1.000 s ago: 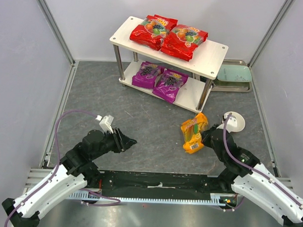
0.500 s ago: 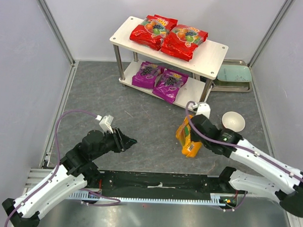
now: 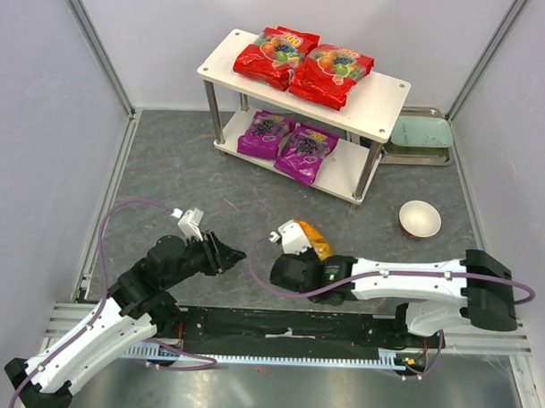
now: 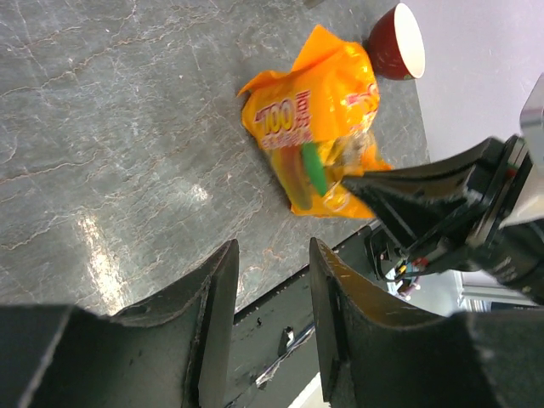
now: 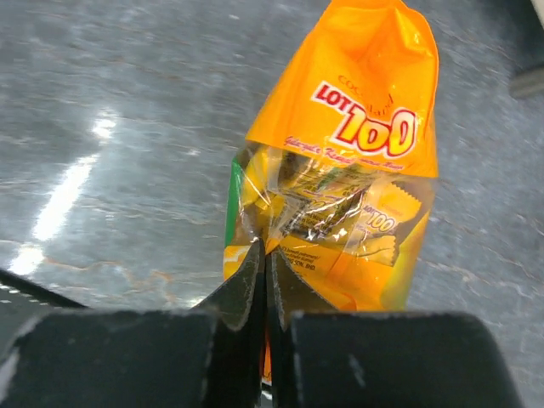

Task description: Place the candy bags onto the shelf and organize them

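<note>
R gripper (image 5: 263,255) is clamped on the orange candy bag (image 5: 348,144). Its jaws are pressed nearly together w/ the clear film at the bag's edge pinched between them, and the "100" print faces the wrist cam. From the top cam, the R arm stretches leftward across the front of the grey table (image 3: 255,190), and the bag sits at its tip, mid-front. Can't tell if the bag touches the table.

L gripper (image 4: 272,246) gapes w/ nothing between its fingers. It points at the bag, near but apart.

The shelf (image 3: 384,93) stands well apart at the back. Two red bags (image 3: 276,52) lie side by side on the top board, two purple bags (image 3: 268,132) side by side on the lower one.

A bowl (image 3: 420,218), red outside & white inside, sits on the table to the right, in front of the shelf's right end. A pale green tray (image 3: 418,133) lies in the back-right corner, just beside the shelf.
</note>
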Robot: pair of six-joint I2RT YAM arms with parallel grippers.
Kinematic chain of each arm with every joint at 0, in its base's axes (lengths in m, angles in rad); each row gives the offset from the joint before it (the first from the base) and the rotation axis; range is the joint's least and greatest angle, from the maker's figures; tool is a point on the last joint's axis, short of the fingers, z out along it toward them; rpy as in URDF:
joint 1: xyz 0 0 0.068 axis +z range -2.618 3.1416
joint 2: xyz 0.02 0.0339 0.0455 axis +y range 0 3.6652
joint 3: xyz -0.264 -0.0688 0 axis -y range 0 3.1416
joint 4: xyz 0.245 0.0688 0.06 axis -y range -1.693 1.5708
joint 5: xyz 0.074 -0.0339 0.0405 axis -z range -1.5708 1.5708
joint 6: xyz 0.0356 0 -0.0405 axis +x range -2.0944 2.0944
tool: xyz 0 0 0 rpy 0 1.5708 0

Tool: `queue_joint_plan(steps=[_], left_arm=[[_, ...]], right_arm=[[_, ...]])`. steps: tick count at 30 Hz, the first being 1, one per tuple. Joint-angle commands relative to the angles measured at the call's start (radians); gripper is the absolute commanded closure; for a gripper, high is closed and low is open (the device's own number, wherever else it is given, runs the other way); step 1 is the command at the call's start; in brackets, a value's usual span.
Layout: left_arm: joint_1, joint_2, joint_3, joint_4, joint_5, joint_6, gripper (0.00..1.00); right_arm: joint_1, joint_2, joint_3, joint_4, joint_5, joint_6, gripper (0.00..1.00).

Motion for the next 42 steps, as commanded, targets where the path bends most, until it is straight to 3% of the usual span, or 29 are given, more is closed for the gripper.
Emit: queue_joint_plan(steps=[1,4,7,10,12,15,19,21,24,27,29,32,36,42], left_arm=[[-0.002,-0.026,-0.009,0.003,-0.004,-0.031,0.54],[-0.002,-0.039,-0.013,-0.009,-0.011,-0.034,0.54],[-0.002,-0.045,-0.016,-0.014,-0.013,-0.037,0.54],[-0.002,-0.048,-0.021,-0.015,-0.011,-0.040,0.54],[-0.004,-0.046,-0.022,-0.014,-0.013,-0.042,0.54],[-0.002,-0.046,-0.021,-0.015,-0.013,-0.043,0.54],[-0.002,-0.040,-0.013,-0.017,-0.011,-0.043,0.54],[-0.002,-0.028,-0.004,-0.018,-0.007,-0.047,0.54],[-0.002,0.003,0.016,-0.018,0.005,-0.051,0.54],[-0.002,0.047,0.042,-0.020,0.025,-0.053,0.54],[-0.002,0.070,0.059,-0.015,0.041,-0.054,0.54],[-0.002,0.109,0.085,-0.012,0.055,-0.053,0.55],[-0.002,0.135,0.113,-0.012,0.050,-0.043,0.55],[-0.002,0.121,0.128,-0.031,0.027,-0.050,0.55]], right_arm=[[0.084,0.077,0.065,0.183,-0.018,0.001,0.83],[0.129,0.102,0.068,0.298,-0.087,-0.017,0.56],[0.149,0.094,0.056,0.392,-0.156,-0.026,0.40],[0.149,0.042,0.006,0.530,-0.285,-0.038,0.33],[0.149,-0.025,-0.045,0.626,-0.355,-0.037,0.32],[0.149,-0.146,-0.088,0.641,-0.318,-0.025,0.30],[0.106,-0.304,-0.143,0.501,-0.033,0.089,0.24],[0.048,-0.367,-0.177,0.411,-0.031,0.147,0.24],[-0.076,-0.435,-0.249,0.391,-0.110,0.169,0.21],[-0.236,-0.459,-0.306,0.400,-0.230,0.152,0.06],[-0.287,-0.455,-0.326,0.418,-0.329,0.130,0.02],[-0.383,-0.435,-0.376,0.516,-0.469,0.094,0.02],[-0.497,-0.410,-0.484,0.770,-0.757,0.113,0.03],[-0.520,-0.369,-0.557,0.958,-0.906,0.158,0.08]])
